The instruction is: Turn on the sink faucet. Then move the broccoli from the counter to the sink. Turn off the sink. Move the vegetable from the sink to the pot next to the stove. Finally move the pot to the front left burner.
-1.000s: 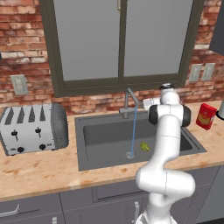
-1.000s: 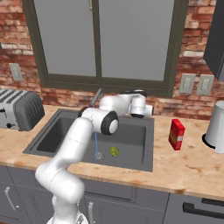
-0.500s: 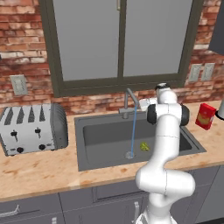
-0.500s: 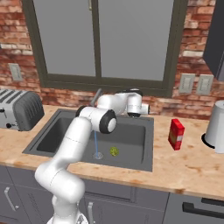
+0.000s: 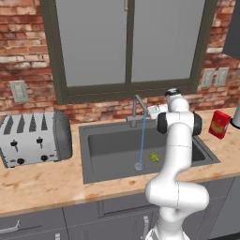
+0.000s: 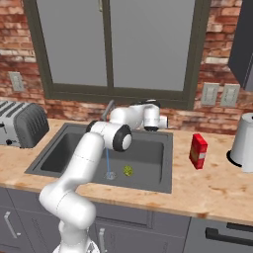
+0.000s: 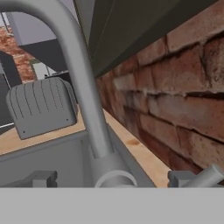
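Observation:
Water runs in a thin blue stream (image 5: pixel 142 140) from the sink faucet (image 5: pixel 136 110) into the sink (image 5: pixel 108 145). The broccoli (image 5: pixel 153 157) lies on the basin floor just right of the stream, also seen as the broccoli (image 6: pixel 128 171) in the right base view. My gripper (image 5: pixel 151 111) is at the back rim, right beside the faucet, and open. In the hand view the gripper (image 7: pixel 113 177) has the faucet (image 7: pixel 83 87) stem rising between its spread fingertips (image 7: pixel 43 178), with the lever (image 7: pixel 209 176) at the lower right. The pot and the stove are out of view.
A silver toaster (image 5: pixel 35 138) stands on the counter (image 5: pixel 42 183) left of the sink. Right of the sink are a red box (image 6: pixel 198 150) and a white kettle (image 6: pixel 244 143). A brick wall and window sill run close behind the faucet.
The hand has edged a little left along the back rim toward the faucet. The water keeps running and the broccoli has not moved.

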Controlling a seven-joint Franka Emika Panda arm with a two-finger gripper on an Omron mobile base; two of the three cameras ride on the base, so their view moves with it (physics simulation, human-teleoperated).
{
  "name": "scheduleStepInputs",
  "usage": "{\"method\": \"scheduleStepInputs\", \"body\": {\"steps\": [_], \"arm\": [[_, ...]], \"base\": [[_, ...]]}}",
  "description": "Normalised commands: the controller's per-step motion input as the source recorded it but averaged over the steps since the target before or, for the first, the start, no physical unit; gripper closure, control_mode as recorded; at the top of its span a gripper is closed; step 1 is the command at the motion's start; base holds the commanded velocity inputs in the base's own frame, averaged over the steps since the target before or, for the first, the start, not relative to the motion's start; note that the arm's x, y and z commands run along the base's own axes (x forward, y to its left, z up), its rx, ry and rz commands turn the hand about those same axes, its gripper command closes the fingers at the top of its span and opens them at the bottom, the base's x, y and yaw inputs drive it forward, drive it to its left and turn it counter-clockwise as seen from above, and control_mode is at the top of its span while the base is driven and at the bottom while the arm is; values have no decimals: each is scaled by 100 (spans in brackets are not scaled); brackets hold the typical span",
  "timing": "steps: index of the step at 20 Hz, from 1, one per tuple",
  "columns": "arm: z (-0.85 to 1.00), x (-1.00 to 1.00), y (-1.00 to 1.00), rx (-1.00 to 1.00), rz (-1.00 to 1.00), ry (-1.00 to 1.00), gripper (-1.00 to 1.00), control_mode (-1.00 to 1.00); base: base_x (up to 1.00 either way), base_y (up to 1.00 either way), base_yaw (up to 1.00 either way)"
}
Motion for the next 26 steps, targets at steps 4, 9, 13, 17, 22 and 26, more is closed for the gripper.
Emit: {"method": "scheduleStepInputs", "body": {"steps": [4, 9, 13, 17, 22, 26], "arm": [[1, -11, 51, 0, 5, 0, -100, -100], [1, -11, 51, 0, 3, 0, -100, -100], [1, -12, 47, 0, 1, 0, -100, -100], [0, -1, 19, 0, 0, 0, -100, -100], [0, 0, -12, 0, -1, 0, -100, -100], [0, 0, -35, 0, -3, 0, -100, -100]], "base": [[0, 0, 0], [0, 0, 0], [0, 0, 0], [0, 0, 0], [0, 0, 0], [0, 0, 0]]}}
